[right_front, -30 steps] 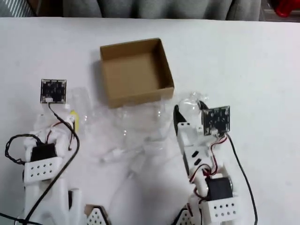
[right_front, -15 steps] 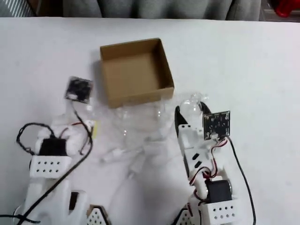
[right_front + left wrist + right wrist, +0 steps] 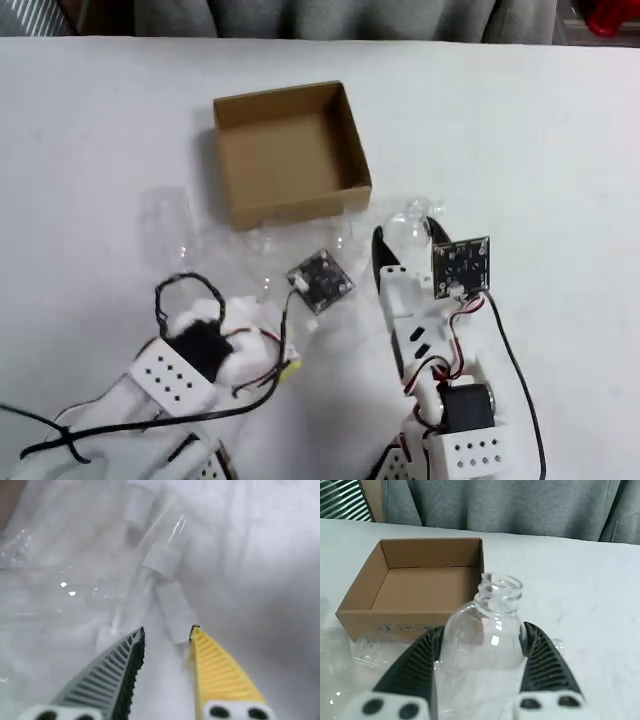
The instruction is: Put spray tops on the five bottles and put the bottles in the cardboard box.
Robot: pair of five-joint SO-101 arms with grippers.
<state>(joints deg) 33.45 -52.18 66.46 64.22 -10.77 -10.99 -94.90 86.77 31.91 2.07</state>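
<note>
Only one bottle (image 3: pixel 482 635) can be counted for sure: clear, round-shouldered and upright, its threaded neck open, clamped between the black fingers of the right gripper (image 3: pixel 482 627) just in front of the single cardboard box (image 3: pixel 395 620). More clear bottles (image 3: pixel 335 662) lie jumbled on the white table (image 3: pixel 520 120) before the box, their number unclear. Over them hangs the left gripper (image 3: pixel 167 628), grey and yellow fingers apart, tips at a blurred white spray top (image 3: pixel 175 612); a second (image 3: pixel 162 562) lies just beyond
</note>
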